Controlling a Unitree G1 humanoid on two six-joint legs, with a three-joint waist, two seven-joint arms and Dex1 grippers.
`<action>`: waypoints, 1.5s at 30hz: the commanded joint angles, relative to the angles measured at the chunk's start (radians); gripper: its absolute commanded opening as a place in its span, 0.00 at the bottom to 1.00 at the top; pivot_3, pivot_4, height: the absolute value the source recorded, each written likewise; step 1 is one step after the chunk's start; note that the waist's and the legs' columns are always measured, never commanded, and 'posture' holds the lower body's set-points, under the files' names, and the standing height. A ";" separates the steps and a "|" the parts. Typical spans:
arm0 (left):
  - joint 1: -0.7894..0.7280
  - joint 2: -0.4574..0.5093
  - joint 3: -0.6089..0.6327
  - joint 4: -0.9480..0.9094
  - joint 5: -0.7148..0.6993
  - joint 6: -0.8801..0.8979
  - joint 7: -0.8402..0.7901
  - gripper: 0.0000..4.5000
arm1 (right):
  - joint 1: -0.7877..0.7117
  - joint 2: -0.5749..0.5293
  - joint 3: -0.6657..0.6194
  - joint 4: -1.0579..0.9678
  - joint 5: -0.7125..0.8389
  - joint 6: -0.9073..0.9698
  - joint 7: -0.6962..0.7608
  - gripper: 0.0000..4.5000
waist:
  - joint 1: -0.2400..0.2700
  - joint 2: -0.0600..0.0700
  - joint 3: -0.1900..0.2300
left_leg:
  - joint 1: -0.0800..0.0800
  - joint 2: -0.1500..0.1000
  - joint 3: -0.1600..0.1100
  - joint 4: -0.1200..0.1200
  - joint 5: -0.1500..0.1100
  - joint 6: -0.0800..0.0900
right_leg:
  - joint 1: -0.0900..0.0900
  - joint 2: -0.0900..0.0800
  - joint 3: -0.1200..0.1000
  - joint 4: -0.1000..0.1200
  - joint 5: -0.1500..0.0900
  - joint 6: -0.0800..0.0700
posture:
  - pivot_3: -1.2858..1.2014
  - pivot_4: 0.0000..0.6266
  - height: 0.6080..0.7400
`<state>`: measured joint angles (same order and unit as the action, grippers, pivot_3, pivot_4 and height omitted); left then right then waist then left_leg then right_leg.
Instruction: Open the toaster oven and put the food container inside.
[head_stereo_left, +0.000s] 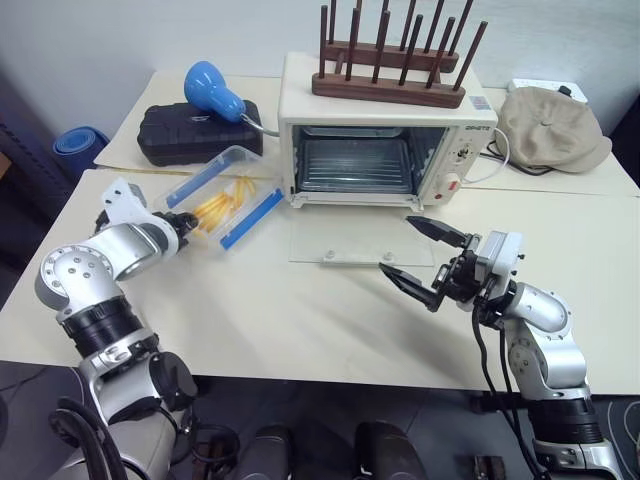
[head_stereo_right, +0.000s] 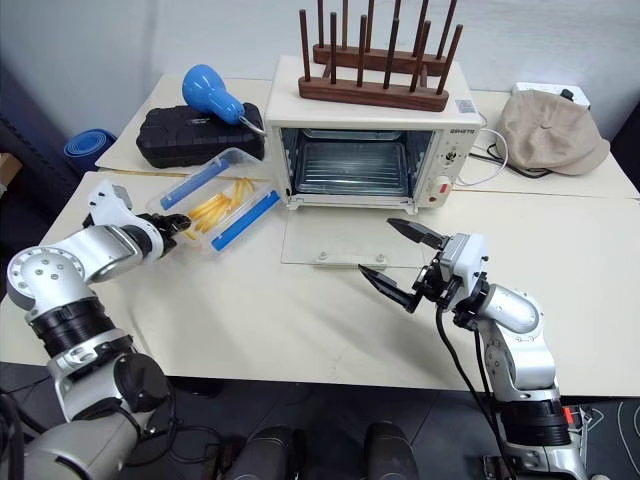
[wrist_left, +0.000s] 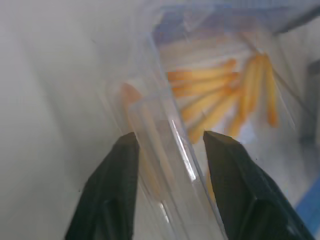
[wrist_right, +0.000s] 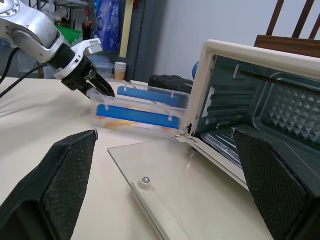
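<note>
The cream-white toaster oven (head_stereo_left: 465, 150) stands at the back of the table with its cavity open. Its glass door (head_stereo_left: 345, 240) lies flat on the tabletop in front. Left of it sits the clear food container (head_stereo_left: 240, 165) with blue side clips and yellow sticks inside. My left gripper (head_stereo_left: 182, 228) is at the container's near end. In the left wrist view its fingers (wrist_left: 107, 185) sit on either side of the clear end wall (wrist_left: 160, 125), closing on it. My right gripper (head_stereo_left: 397, 244) hovers open over the door's near right corner, holding nothing.
A wooden peg rack (head_stereo_left: 390, 85) rests on top of the oven. A black hard case (head_stereo_left: 180, 135) with a blue bulb-shaped object (head_stereo_left: 212, 90) on it lies behind the container. A beige cap (head_stereo_left: 550, 125) lies at the back right, by a white power strip (head_stereo_left: 545, 88).
</note>
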<state>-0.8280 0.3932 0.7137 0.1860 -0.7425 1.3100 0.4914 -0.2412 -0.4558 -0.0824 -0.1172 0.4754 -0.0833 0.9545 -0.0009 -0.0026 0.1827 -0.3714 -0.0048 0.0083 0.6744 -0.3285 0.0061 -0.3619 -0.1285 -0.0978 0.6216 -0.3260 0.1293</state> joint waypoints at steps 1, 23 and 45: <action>-0.055 0.093 -0.020 0.038 0.040 -0.022 -0.071 0.19 | 0.020 0.000 -0.013 -0.047 0.002 -0.020 -0.012 1.00 | 0.001 -0.001 0.000 | 0.000 0.000 0.000 0.000 0.000 0.000 | 0.000 0.000 0.000 0.000 0.000 0.000 | 0.52 0.24 1.00; -0.143 0.135 -0.415 -0.184 0.094 0.300 -0.529 0.01 | 0.255 -0.076 -0.164 -0.139 0.015 0.000 -0.090 1.00 | 0.023 -0.003 0.002 | -0.002 -0.001 0.006 -0.006 0.001 0.000 | -0.007 0.000 0.009 0.002 0.000 0.000 | 0.52 0.24 1.00; -0.369 -0.212 -0.364 0.207 0.269 -0.144 -0.495 0.50 | 0.361 -0.029 -0.145 -0.276 0.015 0.011 -0.216 1.00 | 0.023 -0.005 0.003 | 0.000 0.000 0.017 -0.008 0.002 -0.001 | -0.014 0.003 0.018 0.003 0.000 0.000 | 0.52 0.24 1.00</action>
<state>-1.1655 0.1819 0.2833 0.4123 -0.4418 1.2217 -0.0120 0.1143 -0.4865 -0.2044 -0.3522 0.4663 -0.0755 0.7463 0.0225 -0.0071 0.1853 -0.3716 -0.0044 0.0260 0.6664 -0.3268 0.0053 -0.3759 -0.1251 -0.0794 0.6251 -0.3260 0.1293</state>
